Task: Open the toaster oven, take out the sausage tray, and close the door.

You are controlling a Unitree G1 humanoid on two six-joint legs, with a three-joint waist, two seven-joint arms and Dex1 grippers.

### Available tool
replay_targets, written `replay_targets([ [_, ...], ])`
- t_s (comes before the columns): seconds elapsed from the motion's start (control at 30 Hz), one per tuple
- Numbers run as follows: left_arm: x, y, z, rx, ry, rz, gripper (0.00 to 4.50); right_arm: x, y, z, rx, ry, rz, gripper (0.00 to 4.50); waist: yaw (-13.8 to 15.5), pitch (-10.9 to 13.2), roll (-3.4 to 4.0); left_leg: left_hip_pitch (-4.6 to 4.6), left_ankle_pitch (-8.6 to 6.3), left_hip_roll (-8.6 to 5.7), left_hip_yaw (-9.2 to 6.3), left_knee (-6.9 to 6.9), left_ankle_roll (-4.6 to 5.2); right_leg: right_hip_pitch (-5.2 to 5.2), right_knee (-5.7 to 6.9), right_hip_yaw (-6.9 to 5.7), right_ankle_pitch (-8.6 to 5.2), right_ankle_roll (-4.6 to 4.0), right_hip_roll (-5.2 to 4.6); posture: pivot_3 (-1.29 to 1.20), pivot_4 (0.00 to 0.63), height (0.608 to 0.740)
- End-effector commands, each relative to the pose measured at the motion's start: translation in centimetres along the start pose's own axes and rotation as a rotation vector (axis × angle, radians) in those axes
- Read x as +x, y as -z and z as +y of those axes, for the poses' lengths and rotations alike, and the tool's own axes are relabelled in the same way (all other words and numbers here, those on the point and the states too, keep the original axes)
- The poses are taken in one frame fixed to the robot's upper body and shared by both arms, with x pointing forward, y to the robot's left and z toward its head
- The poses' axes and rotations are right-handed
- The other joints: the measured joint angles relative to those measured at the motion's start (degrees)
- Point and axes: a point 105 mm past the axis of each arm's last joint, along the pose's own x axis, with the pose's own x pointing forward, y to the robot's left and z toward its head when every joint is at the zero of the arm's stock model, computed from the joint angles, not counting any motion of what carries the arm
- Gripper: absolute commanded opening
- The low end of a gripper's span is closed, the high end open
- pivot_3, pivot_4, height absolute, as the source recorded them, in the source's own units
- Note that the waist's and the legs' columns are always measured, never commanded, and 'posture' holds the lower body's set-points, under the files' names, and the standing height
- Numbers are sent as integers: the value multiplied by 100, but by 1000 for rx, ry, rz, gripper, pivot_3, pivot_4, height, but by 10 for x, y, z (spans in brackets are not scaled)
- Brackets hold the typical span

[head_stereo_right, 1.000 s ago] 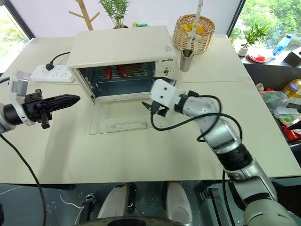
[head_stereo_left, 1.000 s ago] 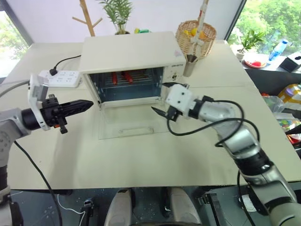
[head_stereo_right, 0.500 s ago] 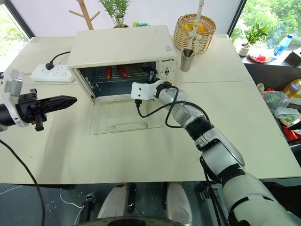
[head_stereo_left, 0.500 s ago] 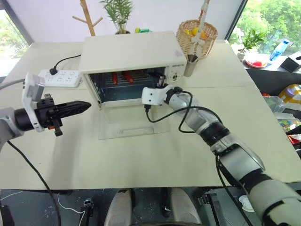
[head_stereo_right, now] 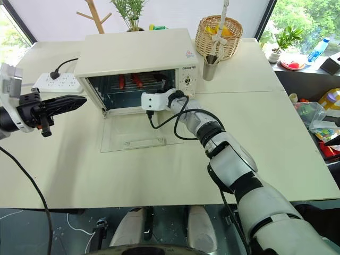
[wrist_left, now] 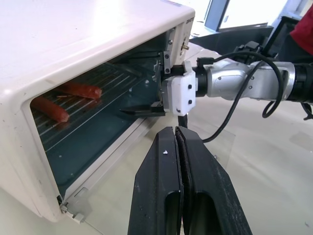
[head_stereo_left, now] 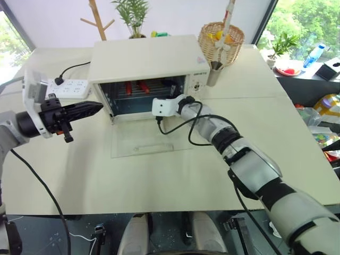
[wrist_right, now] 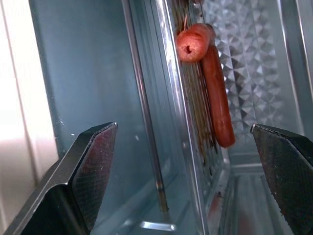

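sausage tray [wrist_left: 73,105] sits half hidden inside the toaster oven [head_stereo_left: 146,58]

One toaster oven [head_stereo_left: 149,61]; two sausages [wrist_left: 63,100]; one power strip [head_stereo_left: 71,87]; one wicker basket [head_stereo_left: 221,36]; two grippers [wrist_left: 178,147].

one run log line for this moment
door: open flat | right gripper: open, at toaster oven mouth | sausage tray: inside | left gripper: shut, empty
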Motion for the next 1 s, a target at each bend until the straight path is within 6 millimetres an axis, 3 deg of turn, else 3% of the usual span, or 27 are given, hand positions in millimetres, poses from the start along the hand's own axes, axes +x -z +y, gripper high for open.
replay_targets([
  [0.03,-1,-7,-4,30,25,-11,47,5,-10,-16,-31,40,-22,4500,5,0,0,0,0,0,0,0,0,0,0,0,0,0,0,0,150,740],
  [0.2,2,-6,-3,35,24,-11,47,9,-17,-9,-41,22,-30,4500,-8,0,0,0,0,0,0,0,0,0,0,0,0,0,0,0,150,740],
  [0.27,2,-6,-3,36,26,-10,0,10,-17,-7,-43,15,-29,3953,-21,0,0,1,0,0,0,-1,0,0,1,0,0,0,0,0,150,740],
  [0.33,3,-6,-3,36,28,-10,0,10,-17,-6,-44,11,-31,3162,-42,0,0,0,0,0,0,-1,0,0,0,0,0,0,0,0,150,740],
  [0.53,5,-6,-3,32,33,-17,0,12,-21,-8,-43,22,-34,73,-120,-2,-4,0,0,-1,-3,-1,0,0,2,0,0,0,-1,0,150,740],
  [1.0,9,-11,-2,37,31,-35,0,14,-23,-9,-73,31,-30,27,-129,-6,-11,3,0,1,-7,-2,0,0,4,-1,0,0,2,0,150,740],
])
